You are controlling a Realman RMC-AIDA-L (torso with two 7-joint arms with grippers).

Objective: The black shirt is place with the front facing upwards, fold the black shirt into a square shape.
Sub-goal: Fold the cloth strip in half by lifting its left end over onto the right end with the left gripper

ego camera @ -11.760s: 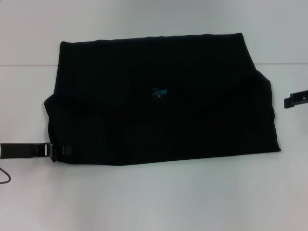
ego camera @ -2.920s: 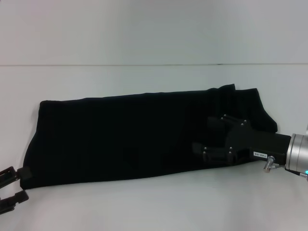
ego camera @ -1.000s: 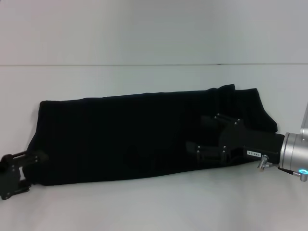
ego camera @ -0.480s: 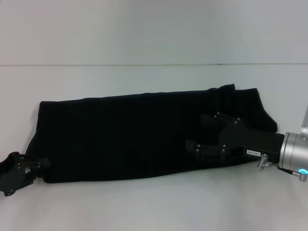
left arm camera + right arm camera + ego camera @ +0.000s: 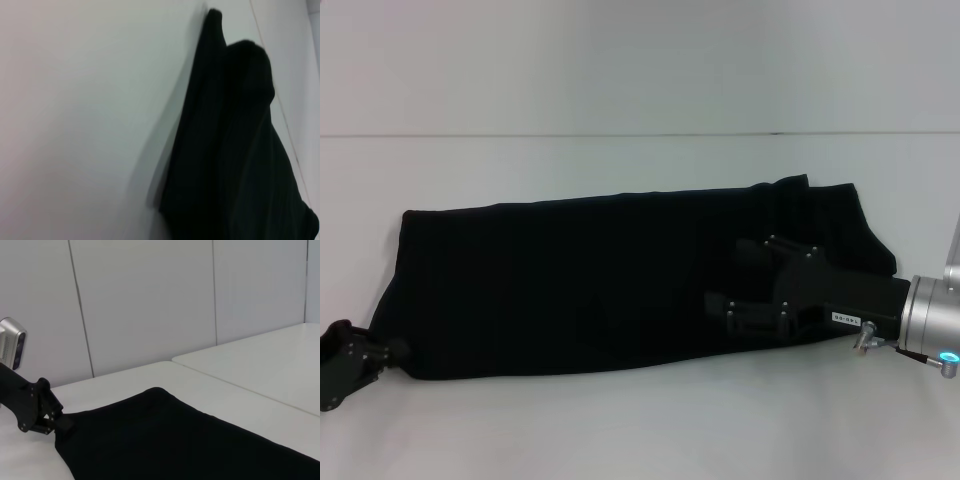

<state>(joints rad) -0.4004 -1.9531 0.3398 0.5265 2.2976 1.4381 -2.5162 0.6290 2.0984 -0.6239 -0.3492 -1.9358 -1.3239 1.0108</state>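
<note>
Shirt: black shirt (image 5: 610,275) lies as a long band across the white surface (image 5: 640,430), plain side up.
Left gripper (image 5: 382,352): at near-left corner, seems pinched on the hem (grip partly hidden).
Right gripper (image 5: 732,284): low over right end, spread.
Tip: grip both near corners before folding, keep edges aligned.

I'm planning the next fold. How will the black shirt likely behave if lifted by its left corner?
The black shirt lies flat in a long folded band with soft, uneven edges, so it is probably floppy and would sag between hold points. It looks thin, so likely light. Lifting only at the left end effector might let the layers slide apart; the right end effector sits over the other end.
</note>
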